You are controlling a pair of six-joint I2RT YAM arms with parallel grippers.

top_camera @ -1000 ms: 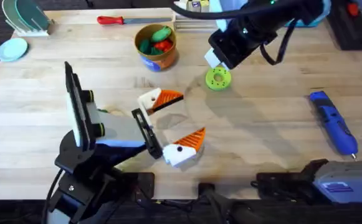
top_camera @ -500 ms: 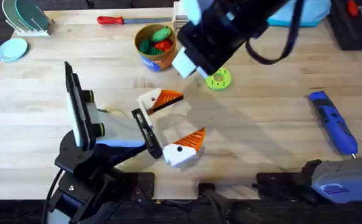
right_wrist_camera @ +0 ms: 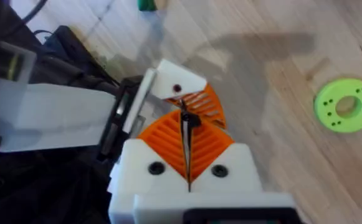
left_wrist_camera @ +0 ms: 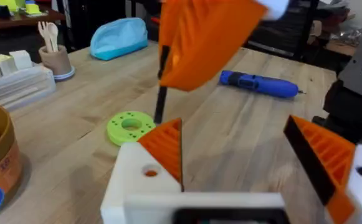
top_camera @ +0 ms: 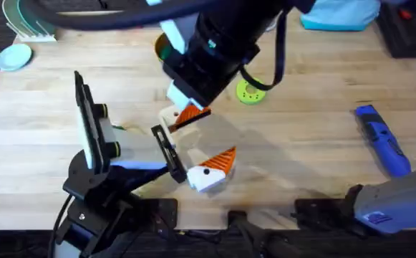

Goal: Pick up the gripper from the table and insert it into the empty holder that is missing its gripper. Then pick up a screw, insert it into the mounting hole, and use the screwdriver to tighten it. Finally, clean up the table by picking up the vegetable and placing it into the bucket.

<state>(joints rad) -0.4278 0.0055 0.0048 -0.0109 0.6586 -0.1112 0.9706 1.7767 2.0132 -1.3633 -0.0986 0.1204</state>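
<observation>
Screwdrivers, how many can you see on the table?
1. The blue screwdriver lies near the right edge of the table, away from both arms. The right arm covers part of the table's far side, so another could be hidden there.

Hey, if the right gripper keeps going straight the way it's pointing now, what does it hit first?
Most likely the upper finger of the left gripper: the white block with its orange ribbed wedge lies directly ahead of the right gripper, whose pads are pressed together on something thin and dark. Depth is unclear.
</observation>
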